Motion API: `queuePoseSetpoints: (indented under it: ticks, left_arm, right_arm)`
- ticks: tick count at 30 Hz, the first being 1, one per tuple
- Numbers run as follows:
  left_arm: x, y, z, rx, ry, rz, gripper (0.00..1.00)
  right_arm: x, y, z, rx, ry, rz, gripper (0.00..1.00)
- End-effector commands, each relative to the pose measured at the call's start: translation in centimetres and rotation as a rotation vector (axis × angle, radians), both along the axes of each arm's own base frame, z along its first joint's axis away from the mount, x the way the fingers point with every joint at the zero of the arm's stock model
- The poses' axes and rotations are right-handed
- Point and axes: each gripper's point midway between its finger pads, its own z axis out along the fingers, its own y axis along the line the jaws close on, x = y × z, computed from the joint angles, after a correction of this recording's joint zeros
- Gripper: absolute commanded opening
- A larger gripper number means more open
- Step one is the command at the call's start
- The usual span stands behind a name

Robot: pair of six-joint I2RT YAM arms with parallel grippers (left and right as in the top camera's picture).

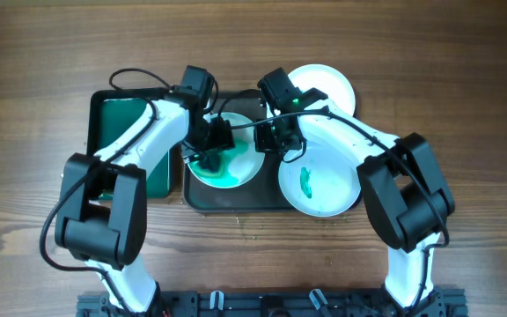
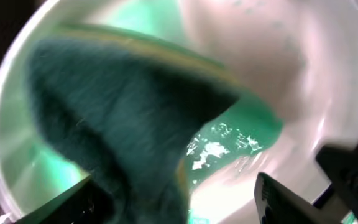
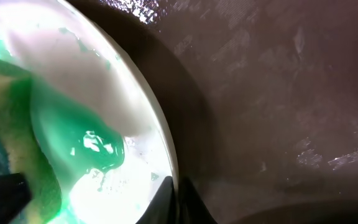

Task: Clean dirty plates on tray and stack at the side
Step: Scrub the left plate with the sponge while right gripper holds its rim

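A white plate (image 1: 250, 169) smeared with green liquid lies on the dark tray (image 1: 236, 199). My left gripper (image 1: 213, 141) is open around a dark green and yellow sponge (image 1: 210, 162) on the plate's left half. In the left wrist view the sponge (image 2: 117, 112) covers much of the plate (image 2: 260, 62) between my fingers (image 2: 176, 205). My right gripper (image 1: 268, 141) is shut on the plate's right rim; in the right wrist view its fingers (image 3: 182, 199) pinch the rim (image 3: 160, 130). A second dirty plate (image 1: 341, 172) with a green smear lies to the right.
A clean white plate (image 1: 331, 84) sits at the back right, partly under my right arm. A green rectangular tub (image 1: 117, 123) stands left of the tray. The wet tray floor (image 3: 278, 93) fills the right of the right wrist view.
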Motion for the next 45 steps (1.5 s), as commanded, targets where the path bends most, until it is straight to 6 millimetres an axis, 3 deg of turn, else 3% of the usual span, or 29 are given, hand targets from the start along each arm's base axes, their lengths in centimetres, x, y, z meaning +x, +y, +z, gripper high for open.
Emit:
queuePoseSetpoints:
  ticks: [1,6,16,20,21,22,25,29,31,33,37,41,43,44,45]
  left_arm:
    - [1.6,1.2,1.2,0.057,-0.038,-0.025,0.71]
    - [1.5,2.8,0.9,0.157,-0.040,-0.025,0.57]
    - [-0.4,1.8,-1.6,0.206,-0.036,-0.133,0.45]
    - [-1.0,2.0,-2.2,0.210,-0.023,-0.133,0.26]
    - [-1.1,2.0,-2.4,0.210,-0.022,-0.132,0.10]
    - [-1.2,2.0,-2.6,0.210,-0.021,-0.125,0.04]
    - [-0.7,1.3,-2.6,0.171,-0.035,-0.091,0.04]
    - [-0.6,-4.4,-1.2,-0.159,-0.033,-0.120,0.04]
    - [-0.5,-5.4,-0.8,-0.220,-0.030,-0.113,0.04]
    - [-0.3,-4.1,-1.3,-0.147,-0.038,-0.101,0.04]
    - [-0.3,1.8,-2.5,0.149,-0.017,0.075,0.04]
    - [-0.7,5.4,-2.6,0.282,0.006,0.146,0.04]
    - [-1.1,5.4,-2.6,0.262,0.028,0.145,0.04]
    - [-1.4,4.1,-2.6,0.188,0.043,0.089,0.04]
    - [-2.5,-0.9,-1.8,-0.073,0.073,-0.082,0.04]
  right_arm:
    - [0.0,0.9,0.2,0.035,0.011,0.013,0.04]
    - [-0.1,0.9,0.2,0.034,0.013,0.014,0.04]
    - [-0.1,0.9,0.2,0.033,0.013,0.014,0.04]
    - [-0.1,0.9,0.2,0.034,0.013,0.013,0.04]
    - [-0.1,0.9,0.2,0.033,0.013,0.014,0.04]
    - [-0.1,0.9,0.2,0.033,0.013,0.014,0.04]
    - [-0.1,0.9,0.2,0.033,0.014,0.014,0.04]
    - [-0.1,0.9,0.1,0.032,0.015,0.014,0.04]
    - [-0.2,0.8,0.1,0.031,0.017,0.014,0.04]
    - [-0.3,0.7,0.1,0.027,0.022,0.013,0.04]
    - [-0.5,-0.3,-0.2,0.022,0.071,-0.044,0.04]
    - [-0.8,0.3,-0.1,0.189,0.119,-0.012,0.04]
    - [-1.1,0.7,0.2,0.242,0.131,0.021,0.04]
    - [-1.1,0.8,0.2,0.246,0.129,0.030,0.04]
    - [-1.1,0.8,0.2,0.246,0.129,0.029,0.04]
